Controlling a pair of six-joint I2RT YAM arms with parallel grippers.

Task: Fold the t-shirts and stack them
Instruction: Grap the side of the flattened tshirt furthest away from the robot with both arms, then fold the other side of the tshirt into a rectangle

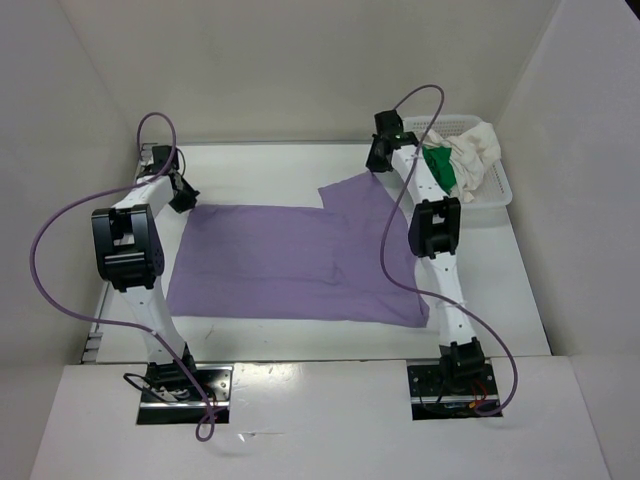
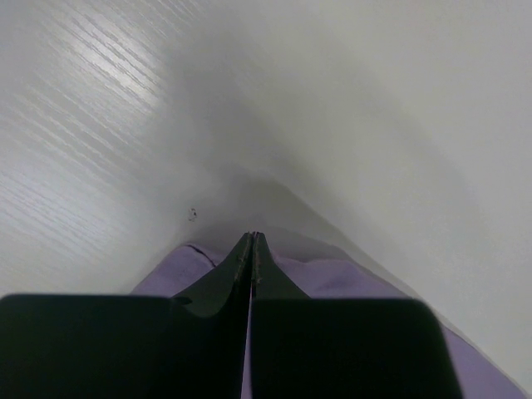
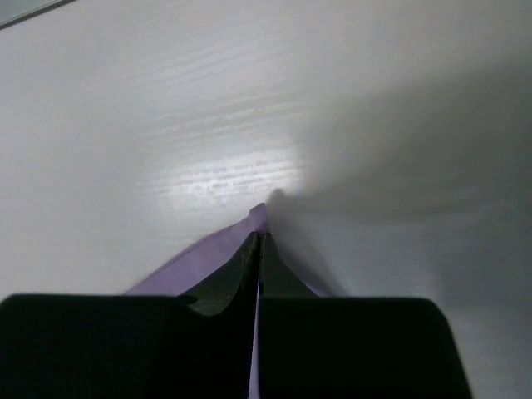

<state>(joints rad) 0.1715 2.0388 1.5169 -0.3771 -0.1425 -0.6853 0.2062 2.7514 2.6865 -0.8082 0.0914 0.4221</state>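
Note:
The lavender-purple t-shirt (image 1: 290,262) lies spread flat across the middle of the table. My left gripper (image 1: 185,197) is shut on its far left corner, where purple cloth (image 2: 332,274) shows on both sides of the jaws. My right gripper (image 1: 378,158) is shut on the far right corner, with a tip of cloth (image 3: 259,218) poking past the fingertips. The green t-shirt (image 1: 440,166) and the creamy white t-shirt (image 1: 478,152) lie crumpled in the basket at the far right.
A white plastic mesh basket (image 1: 497,195) stands at the far right corner. White walls enclose the table (image 1: 270,165) on the left, back and right. Purple cables loop from both arms.

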